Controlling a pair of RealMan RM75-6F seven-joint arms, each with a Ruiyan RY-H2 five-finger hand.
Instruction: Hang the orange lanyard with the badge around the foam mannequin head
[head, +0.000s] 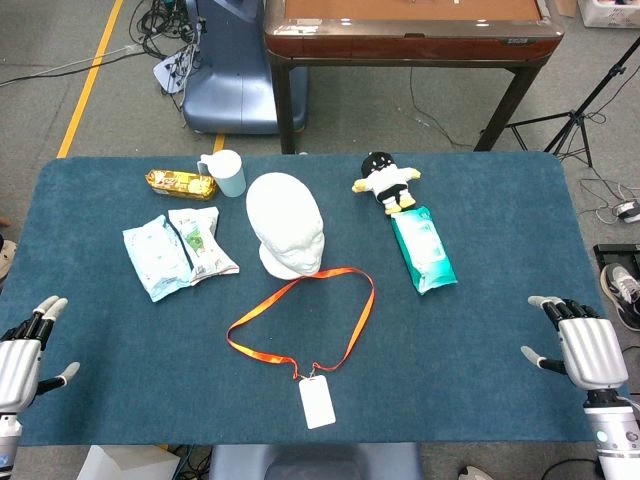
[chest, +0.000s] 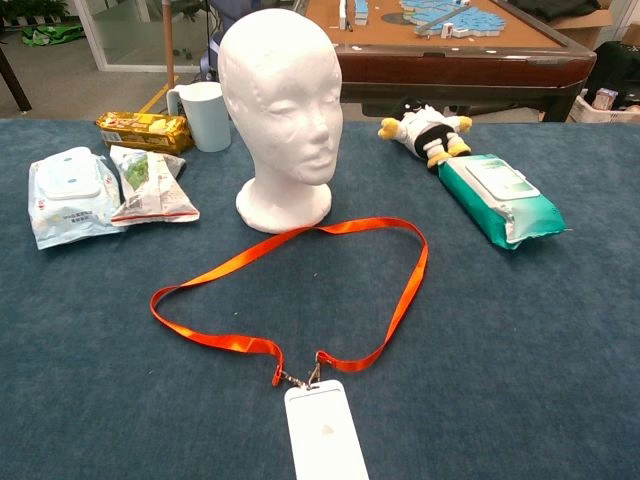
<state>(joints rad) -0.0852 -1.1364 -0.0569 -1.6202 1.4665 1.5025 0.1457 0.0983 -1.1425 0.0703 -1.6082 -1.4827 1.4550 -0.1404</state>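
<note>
**Lanyard flat on the table, both hands empty**

One orange lanyard (head: 300, 320) lies on the blue table (head: 480, 360) as an open loop, just near of the one foam mannequin head (head: 286, 235). The loop's far end touches or nearly touches the base of the head. Its long axis runs from far right to near left. The two strap ends meet at a metal clip on the near side, and one white badge (head: 317, 402) hangs from it, its long side pointing near, toward the robot. The head stands upright, its face turned toward the near side and slightly right.

There are two hands. The left hand (head: 25, 350) hovers at the near left edge, the right hand (head: 580, 345) at the near right edge; both have fingers spread and hold nothing, well apart from the lanyard.

Left of the head lie one white wipes pack and one white snack packet (head: 180, 250) side by side. Beyond them sit one gold packet (head: 180, 182) and one pale cup (head: 226, 172). Right of the head lie one plush toy (head: 385, 180) and one green wipes pack (head: 422, 248).
</note>
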